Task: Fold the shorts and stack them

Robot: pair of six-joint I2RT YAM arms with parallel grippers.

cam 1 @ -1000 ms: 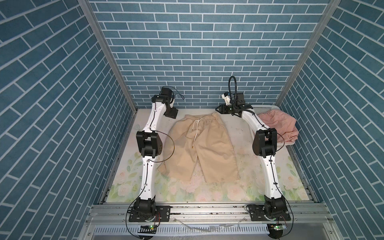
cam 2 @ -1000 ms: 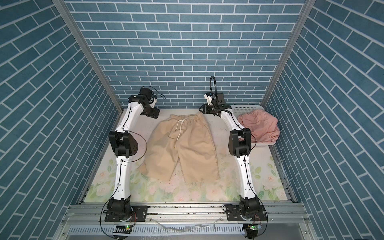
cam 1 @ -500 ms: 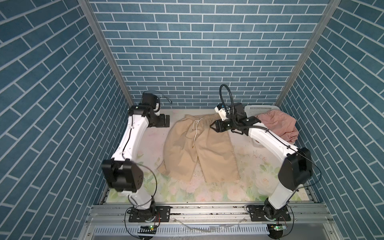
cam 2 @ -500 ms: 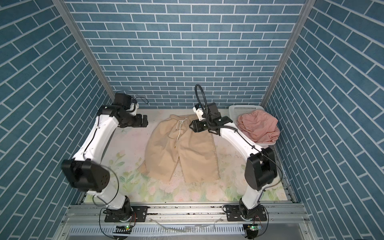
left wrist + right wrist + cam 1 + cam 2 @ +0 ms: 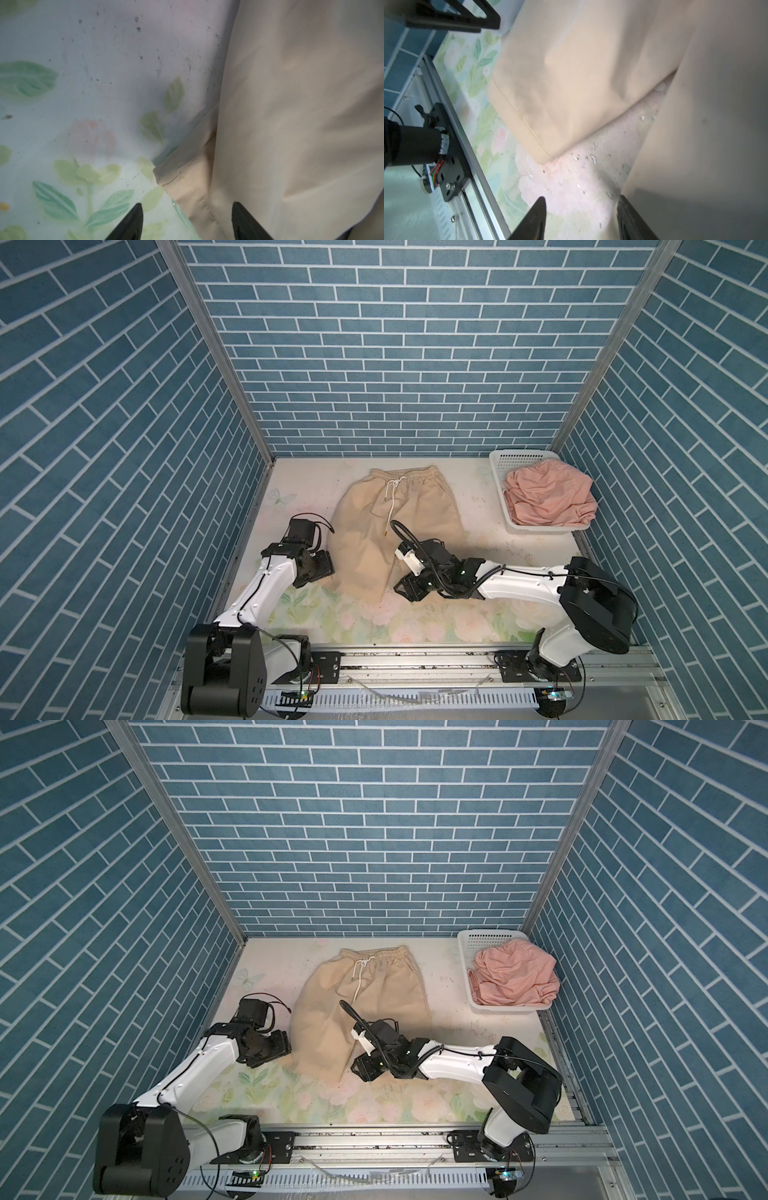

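In both top views your beige shorts lie spread flat on the middle of the floral table mat. The gathered waistband is toward the far wall and both legs run toward the near edge. The white drawstring is tied at the waist, and one end trails down the front. Toward the near edge the legs part around a narrow wedge of bare mat.

Your left gripper sits low at the near left corner of the left leg. In the left wrist view its fingers stand apart, one fingertip over the mat and the other over the beige cloth. The stitched hem corner lies between them, and nothing is clamped.

Your right gripper is down at the wedge, by the inner edge of the right leg. Its fingers are apart too. One is over the flowered mat and the other is at the edge of the cloth; you cannot tell whether that one touches it. The right arm hides the near end of the right leg in both top views.

The salmon pink shorts sit bunched in the white perforated basket at the far right corner, well apart from both grippers. Blue brick-pattern walls close the left, far and right sides. An aluminium rail runs along the near edge.
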